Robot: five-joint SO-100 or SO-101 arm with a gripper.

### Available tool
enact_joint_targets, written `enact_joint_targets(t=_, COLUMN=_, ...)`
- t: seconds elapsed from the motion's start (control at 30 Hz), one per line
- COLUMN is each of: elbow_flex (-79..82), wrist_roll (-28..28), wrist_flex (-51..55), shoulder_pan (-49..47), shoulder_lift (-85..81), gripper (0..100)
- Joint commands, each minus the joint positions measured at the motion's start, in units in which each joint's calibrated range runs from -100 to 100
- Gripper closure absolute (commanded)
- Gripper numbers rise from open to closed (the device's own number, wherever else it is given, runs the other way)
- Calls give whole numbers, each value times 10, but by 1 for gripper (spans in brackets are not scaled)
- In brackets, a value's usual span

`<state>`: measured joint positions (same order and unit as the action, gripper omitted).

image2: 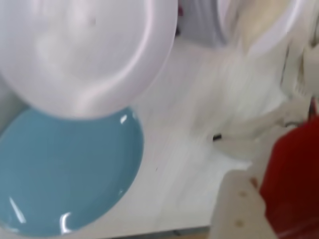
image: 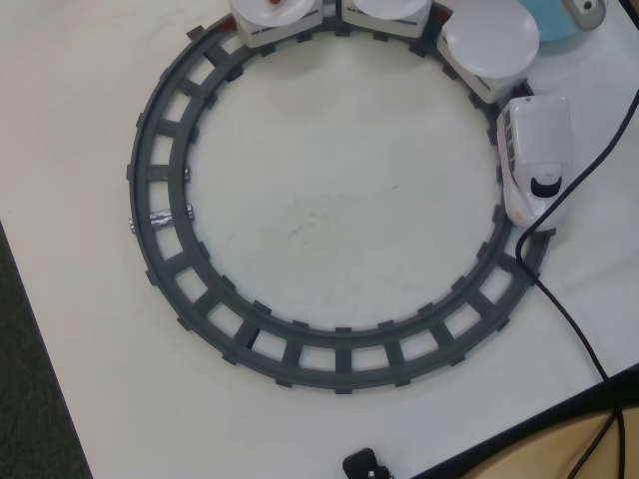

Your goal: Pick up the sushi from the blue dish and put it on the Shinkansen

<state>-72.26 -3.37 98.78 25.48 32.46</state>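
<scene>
In the wrist view my gripper (image2: 281, 174) is shut on the bright-red sushi (image2: 294, 199) at the right edge; one white finger (image2: 239, 209) presses its left side and the other finger is out of frame. The empty light-blue dish (image2: 60, 179) lies lower left, partly under the rim of a white plate (image2: 84, 50). In the overhead view the Shinkansen locomotive (image: 534, 155) stands on the track at the right, pulling cars topped with plates (image: 491, 40). The blue dish (image: 554, 22) shows at the top right, with a grey part of the arm (image: 587, 10) beside it.
The dark grey circular track (image: 170, 200) fills most of the white table. Two more plate cars (image: 275, 12) (image: 389, 10) sit at the top edge. A black cable (image: 579, 329) runs past the locomotive to the lower right. The table's edge slants along the left side.
</scene>
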Motion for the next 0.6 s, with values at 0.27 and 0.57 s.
enact_joint_targets(t=0.27, elbow_flex=-28, wrist_roll=3, wrist_flex=4, shoulder_pan=-34, shoulder_lift=101, gripper=98)
enact_joint_targets(t=0.57, elbow_flex=1, wrist_roll=15, wrist_flex=8, shoulder_pan=-43, shoulder_lift=148, gripper=98)
